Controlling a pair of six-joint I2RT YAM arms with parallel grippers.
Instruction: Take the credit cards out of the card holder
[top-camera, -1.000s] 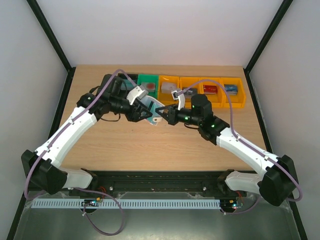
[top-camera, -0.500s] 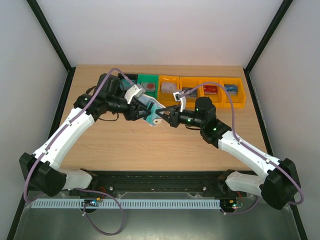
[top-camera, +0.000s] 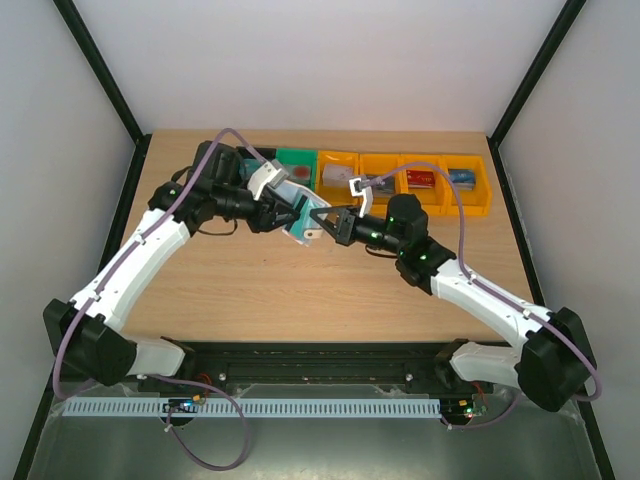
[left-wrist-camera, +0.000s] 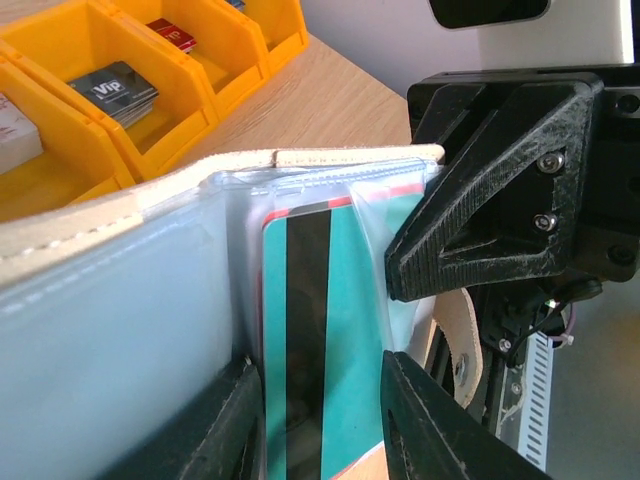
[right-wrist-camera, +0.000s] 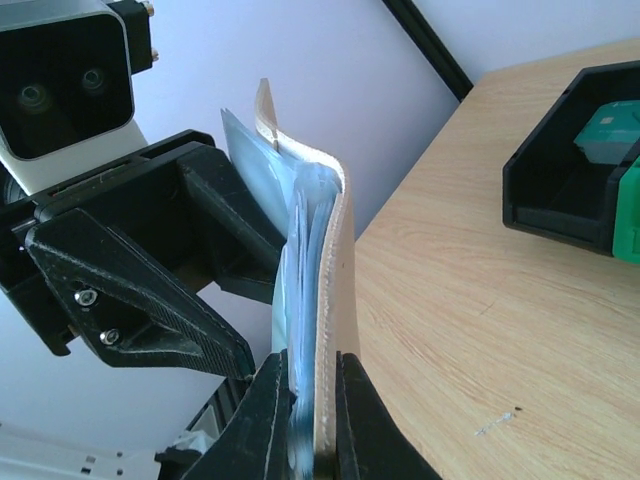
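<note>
The right gripper holds the card holder up above the table in the middle. Its white cover tops pale see-through sleeves. A teal credit card with a black stripe sticks out of a sleeve, with a red-and-white edge behind it. My left gripper has its part-open fingers at the teal card; I cannot tell whether they press it. The right gripper is shut on the holder's cover and sleeves. In the top view the left gripper and the right gripper meet at the holder.
A row of bins lines the far edge of the table. The green bin is beside several orange bins that hold cards, such as a grey card and a red one. A black bin stands close behind the holder.
The left gripper's jaws have narrowed around the teal card. Both grippers and the holder have shifted slightly up and toward the far bins.
</note>
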